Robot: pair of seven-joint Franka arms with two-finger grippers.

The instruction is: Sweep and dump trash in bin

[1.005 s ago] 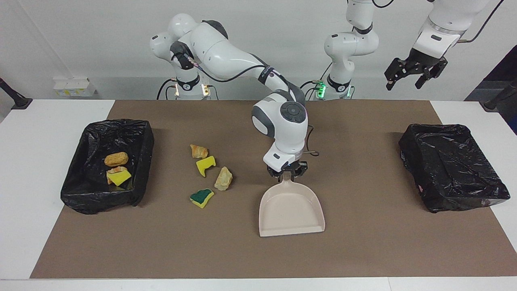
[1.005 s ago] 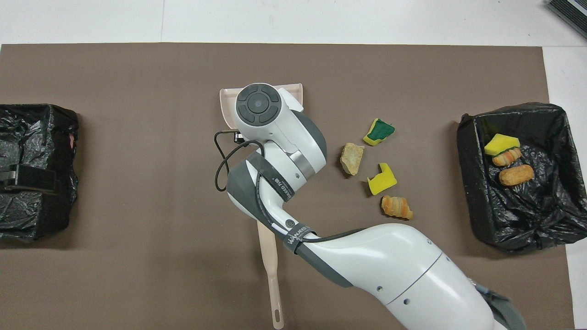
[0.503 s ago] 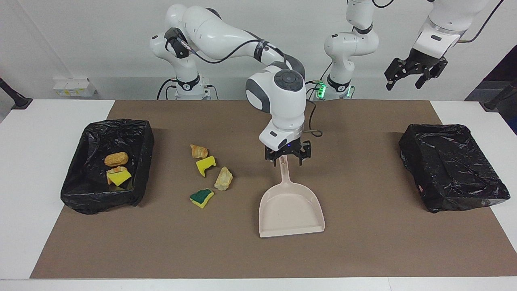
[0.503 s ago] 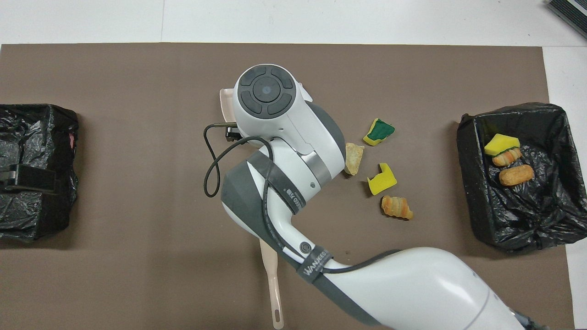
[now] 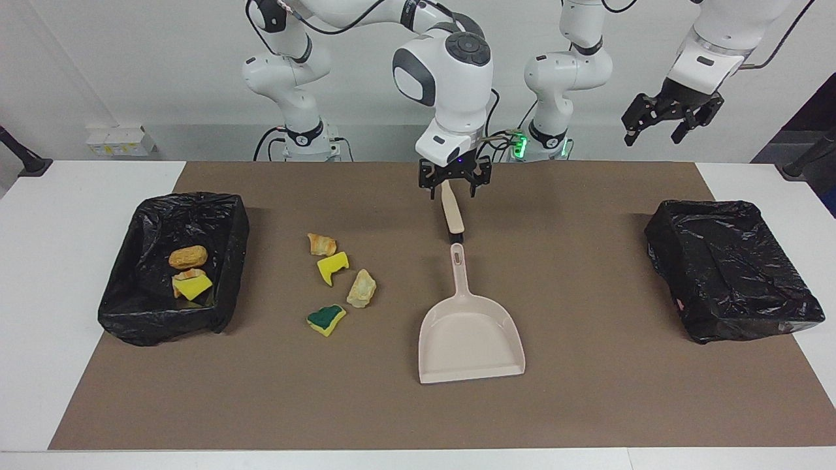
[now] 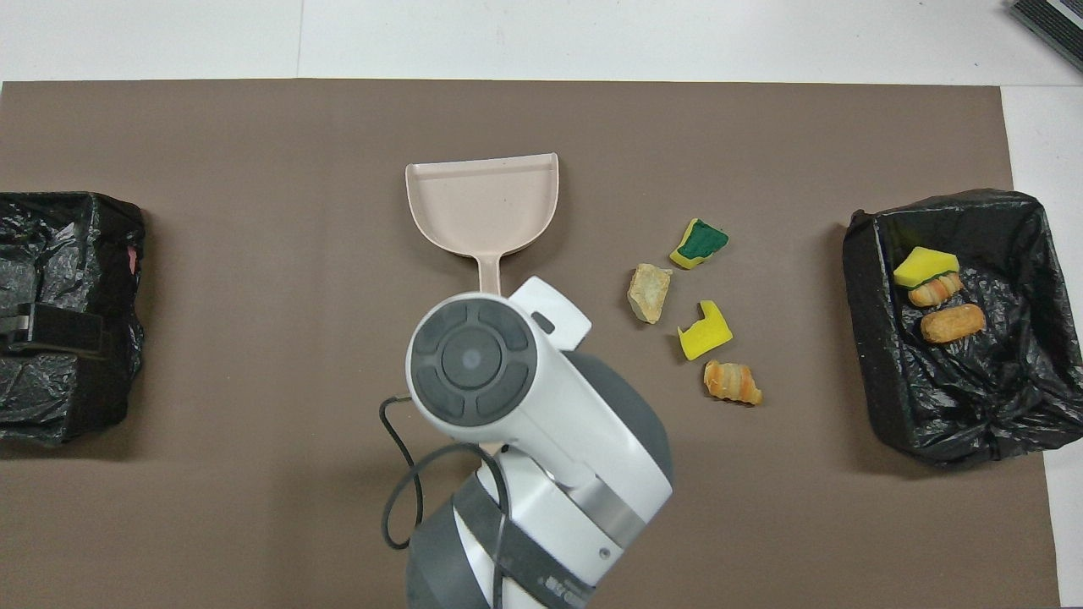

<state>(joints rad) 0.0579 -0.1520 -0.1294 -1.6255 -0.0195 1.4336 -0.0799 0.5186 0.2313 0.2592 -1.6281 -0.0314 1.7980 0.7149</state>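
Yellow and tan trash (image 5: 340,283) scraps

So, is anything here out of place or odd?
Yes. Four trash scraps lie loose on the brown mat beside the dustpan, while three already sit in the bin at the right arm's end.

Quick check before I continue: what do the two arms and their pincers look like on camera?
Both arms are glossy white with grey joint bands. The right arm's wrist carries a round grey cap, and a thin black cable runs along it. Right pincer and left pincer are black, with linked fingers. A green light glows at the left arm's base.
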